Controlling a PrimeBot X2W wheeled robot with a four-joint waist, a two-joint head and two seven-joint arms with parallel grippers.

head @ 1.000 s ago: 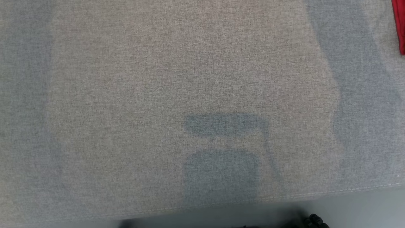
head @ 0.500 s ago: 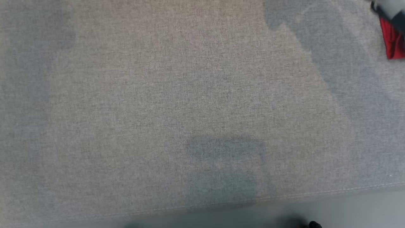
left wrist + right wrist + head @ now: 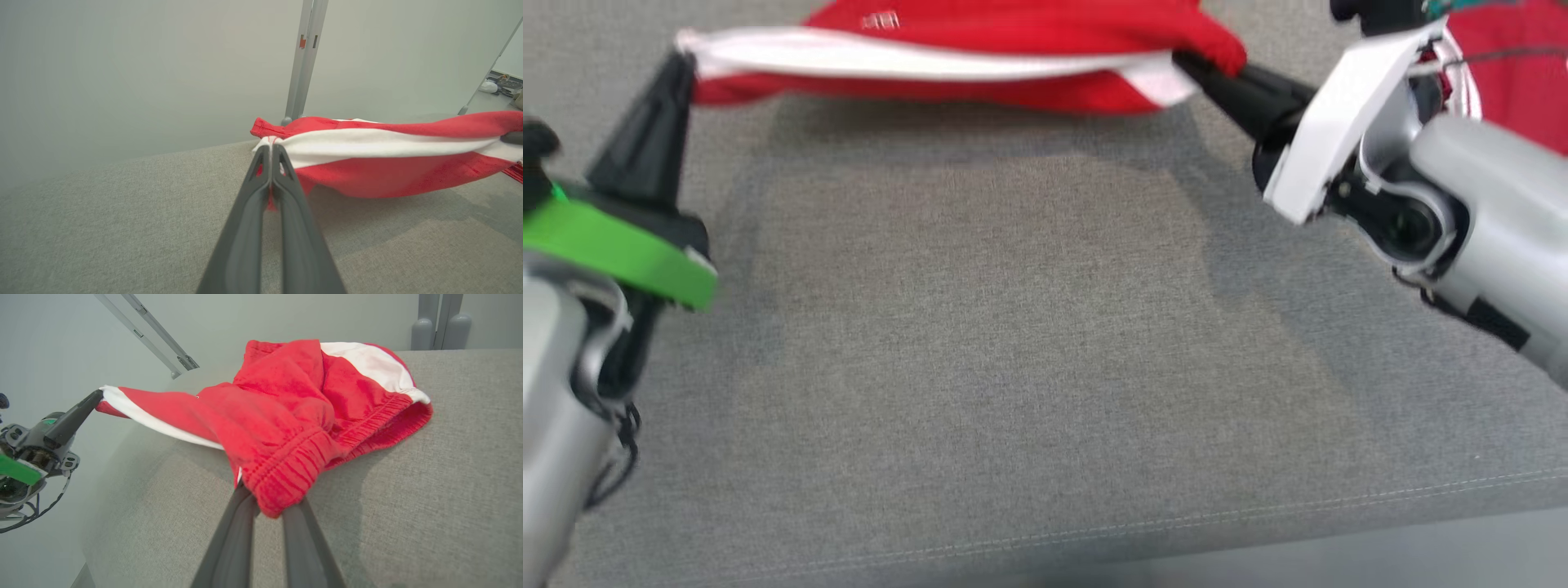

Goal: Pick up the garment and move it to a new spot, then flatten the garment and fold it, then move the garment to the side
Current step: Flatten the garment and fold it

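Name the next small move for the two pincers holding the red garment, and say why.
Probably draw both pincers toward the robot with the span taut. The left pincer and right pincer are each shut on an edge of the red garment, stretched above the grey surface, while the rest lies bunched beside the right pincer and would likely drag out flat.

We seem to be in a bare test room or lab, not a home. A wide surface (image 3: pixel 1045 367) covered in grey woven cloth stands against a plain pale wall (image 3: pixel 122 61). An upright metal post (image 3: pixel 304 57) and thin slanting metal rails (image 3: pixel 161 332) rise behind it.
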